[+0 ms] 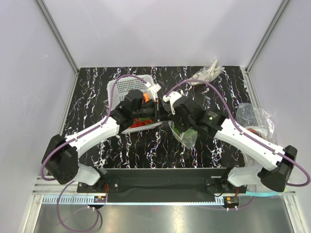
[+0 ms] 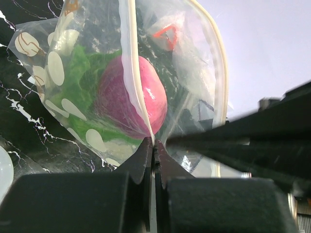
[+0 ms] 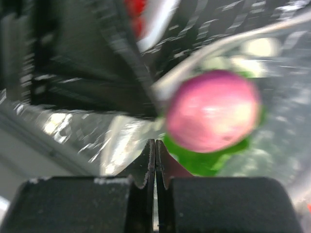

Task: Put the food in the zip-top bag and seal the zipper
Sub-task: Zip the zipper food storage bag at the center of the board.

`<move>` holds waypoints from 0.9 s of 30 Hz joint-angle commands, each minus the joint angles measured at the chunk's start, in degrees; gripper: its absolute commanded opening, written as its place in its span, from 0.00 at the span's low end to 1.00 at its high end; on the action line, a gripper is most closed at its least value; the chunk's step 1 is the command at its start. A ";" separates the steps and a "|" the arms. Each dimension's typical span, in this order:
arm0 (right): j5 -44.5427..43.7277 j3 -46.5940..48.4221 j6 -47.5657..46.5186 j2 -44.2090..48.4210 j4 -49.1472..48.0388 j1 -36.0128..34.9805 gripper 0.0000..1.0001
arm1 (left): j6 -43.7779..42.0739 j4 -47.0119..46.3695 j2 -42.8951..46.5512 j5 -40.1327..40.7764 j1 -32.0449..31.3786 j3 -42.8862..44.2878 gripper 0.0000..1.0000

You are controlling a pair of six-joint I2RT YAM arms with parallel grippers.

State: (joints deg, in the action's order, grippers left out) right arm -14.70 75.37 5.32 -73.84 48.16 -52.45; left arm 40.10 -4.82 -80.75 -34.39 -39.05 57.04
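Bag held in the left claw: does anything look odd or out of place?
The bag gapes at the mouth: its two zipper strips bow apart, lettuce and a pink bulb showing inside. Red and orange pieces lie outside it, in the white basket.

Bag [image 2: 53,68] clear, pale-dotted; bulb [image 2: 114,102] pink-purple; lettuce [image 2: 82,77] green — basket [image 1: 124,86] white

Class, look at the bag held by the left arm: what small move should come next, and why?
Probably open the right pincer and take hold of the mouth of the bag. The left pincer is shut on the zip strip, the right pincer on nothing, and the mouth gapes, with the pink bulb and lettuce inside.
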 commanded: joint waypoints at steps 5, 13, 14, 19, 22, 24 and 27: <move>7.08 0.57 -3.21 -5.52 1.06 -0.11 0.00 | -1.95 -1.86 1.65 -1.29 0.29 1.85 0.00; -21.41 -4.62 -0.49 -3.77 -17.88 -0.02 0.00 | -3.09 -0.98 1.30 -0.85 0.20 1.41 0.00; -23.77 -5.06 0.03 -2.11 -19.58 -0.02 0.00 | -3.27 -0.72 1.30 -0.68 0.20 1.59 0.00; -29.59 -6.73 -0.75 -0.68 -27.15 0.15 0.00 | -4.50 0.42 1.03 -0.41 0.20 2.11 0.00; -30.30 -4.98 -0.58 -2.61 -23.84 0.68 0.00 | -5.73 2.00 1.12 0.11 0.20 2.55 0.00; -29.17 -3.84 0.48 -3.41 -21.72 1.47 0.00 | -6.87 3.23 1.38 0.64 0.20 2.90 0.00; -24.78 -3.13 2.23 -4.38 -16.54 3.40 0.00 | -7.92 4.73 1.65 1.69 0.20 3.34 0.00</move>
State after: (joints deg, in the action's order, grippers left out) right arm -40.29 69.76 5.10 -77.23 28.08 -50.89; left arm 34.70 -0.45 -80.75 -33.74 -38.85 57.47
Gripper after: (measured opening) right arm 0.009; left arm 0.012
